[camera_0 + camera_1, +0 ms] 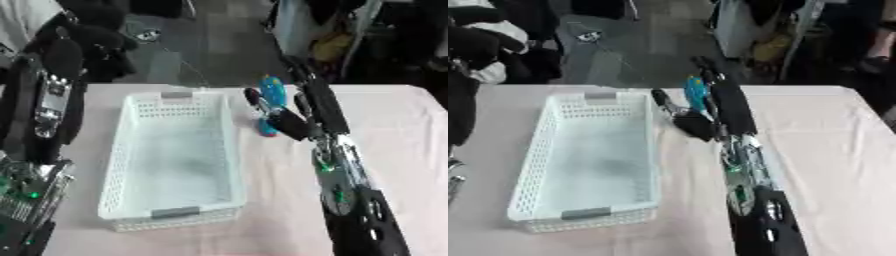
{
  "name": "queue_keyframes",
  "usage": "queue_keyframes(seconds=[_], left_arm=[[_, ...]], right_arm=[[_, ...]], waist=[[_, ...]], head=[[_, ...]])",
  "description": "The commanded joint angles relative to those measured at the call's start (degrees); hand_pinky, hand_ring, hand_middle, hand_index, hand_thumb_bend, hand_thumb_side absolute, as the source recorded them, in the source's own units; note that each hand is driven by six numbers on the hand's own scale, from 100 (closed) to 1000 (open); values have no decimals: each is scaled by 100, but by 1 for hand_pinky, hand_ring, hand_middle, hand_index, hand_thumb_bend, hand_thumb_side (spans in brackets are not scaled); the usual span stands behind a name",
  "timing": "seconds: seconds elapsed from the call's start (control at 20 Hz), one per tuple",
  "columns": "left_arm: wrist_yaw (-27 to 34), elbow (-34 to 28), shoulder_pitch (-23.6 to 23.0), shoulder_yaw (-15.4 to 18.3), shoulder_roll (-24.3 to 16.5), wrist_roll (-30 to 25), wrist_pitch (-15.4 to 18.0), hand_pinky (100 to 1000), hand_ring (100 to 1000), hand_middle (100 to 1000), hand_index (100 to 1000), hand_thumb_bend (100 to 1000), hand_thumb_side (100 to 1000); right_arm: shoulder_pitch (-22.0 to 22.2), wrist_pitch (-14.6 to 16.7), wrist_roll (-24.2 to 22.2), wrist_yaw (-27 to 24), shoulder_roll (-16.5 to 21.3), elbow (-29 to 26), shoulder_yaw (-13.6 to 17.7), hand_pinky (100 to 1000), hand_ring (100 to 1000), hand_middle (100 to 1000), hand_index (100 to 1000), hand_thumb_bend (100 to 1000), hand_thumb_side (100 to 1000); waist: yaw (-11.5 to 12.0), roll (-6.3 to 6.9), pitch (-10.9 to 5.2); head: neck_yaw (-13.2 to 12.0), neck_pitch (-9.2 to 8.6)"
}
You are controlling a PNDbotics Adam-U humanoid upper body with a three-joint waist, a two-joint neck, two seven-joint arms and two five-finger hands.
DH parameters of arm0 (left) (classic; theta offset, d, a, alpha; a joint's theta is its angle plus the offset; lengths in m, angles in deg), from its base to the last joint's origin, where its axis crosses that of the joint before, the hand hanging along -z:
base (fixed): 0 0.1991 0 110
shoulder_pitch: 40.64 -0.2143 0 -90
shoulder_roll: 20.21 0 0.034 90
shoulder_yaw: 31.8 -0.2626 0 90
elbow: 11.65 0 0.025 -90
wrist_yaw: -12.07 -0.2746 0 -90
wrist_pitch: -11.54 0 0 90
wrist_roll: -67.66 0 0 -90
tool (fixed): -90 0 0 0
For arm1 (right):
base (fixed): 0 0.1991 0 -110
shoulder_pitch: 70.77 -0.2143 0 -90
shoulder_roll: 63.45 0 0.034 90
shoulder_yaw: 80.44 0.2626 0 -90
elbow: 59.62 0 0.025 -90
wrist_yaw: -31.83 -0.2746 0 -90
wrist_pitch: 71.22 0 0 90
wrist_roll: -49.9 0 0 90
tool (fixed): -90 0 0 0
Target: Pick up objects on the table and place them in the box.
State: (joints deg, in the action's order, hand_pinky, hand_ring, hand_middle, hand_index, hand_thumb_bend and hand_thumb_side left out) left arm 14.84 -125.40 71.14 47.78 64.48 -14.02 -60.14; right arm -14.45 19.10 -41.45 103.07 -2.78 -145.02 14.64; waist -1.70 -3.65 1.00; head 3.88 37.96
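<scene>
While your right hand [282, 119] is reaching for the small blue object [272, 90] beside the white box [131, 150], you are likely about to handle something light, rigid; hold its middle.

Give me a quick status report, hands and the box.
Right hand open by blue object, beside the basket. Left hand raised at the left edge. Basket looks empty. Nothing between them.

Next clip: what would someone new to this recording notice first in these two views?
First, the large white perforated plastic basket in the middle of the pale pink table, with nothing inside it. Next, the right robot hand, just right of the basket's far corner, its fingers open beside a blue bottle-shaped object that stands upright. The left arm runs along the left edge; its hand is held above the table.
</scene>
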Motion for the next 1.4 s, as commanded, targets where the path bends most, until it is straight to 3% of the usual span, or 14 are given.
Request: queue_keyframes(seconds=[0.05, 0.3, 0.7, 1.4], left_arm=[[18, -85, 41, 12, -124, -17, -2, 461, 604, 743, 668, 173, 830], [26, -85, 57, 9, -115, -28, -2, 462, 604, 743, 668, 173, 830], [44, -85, 83, -9, -95, -54, -5, 460, 604, 742, 668, 173, 830], [49, -85, 128, -8, -79, -59, 4, 463, 606, 743, 668, 173, 828]], right_arm=[[-2, -186, -3, 14, -234, -235, 129, 889, 793, 911, 979, 618, 956], [21, -307, -101, 74, -337, -280, 186, 891, 795, 913, 981, 615, 949], [-136, -351, -132, 271, -410, 85, 298, 895, 799, 917, 981, 613, 950], [-542, -422, -102, 608, -359, 727, 467, 907, 813, 922, 974, 591, 945]], waist=[[-15, 40, -57], [-1, 38, -48], [28, 36, -19], [60, 32, 12]], head=[[229, -120], [322, -200], [352, -268], [229, -287]])
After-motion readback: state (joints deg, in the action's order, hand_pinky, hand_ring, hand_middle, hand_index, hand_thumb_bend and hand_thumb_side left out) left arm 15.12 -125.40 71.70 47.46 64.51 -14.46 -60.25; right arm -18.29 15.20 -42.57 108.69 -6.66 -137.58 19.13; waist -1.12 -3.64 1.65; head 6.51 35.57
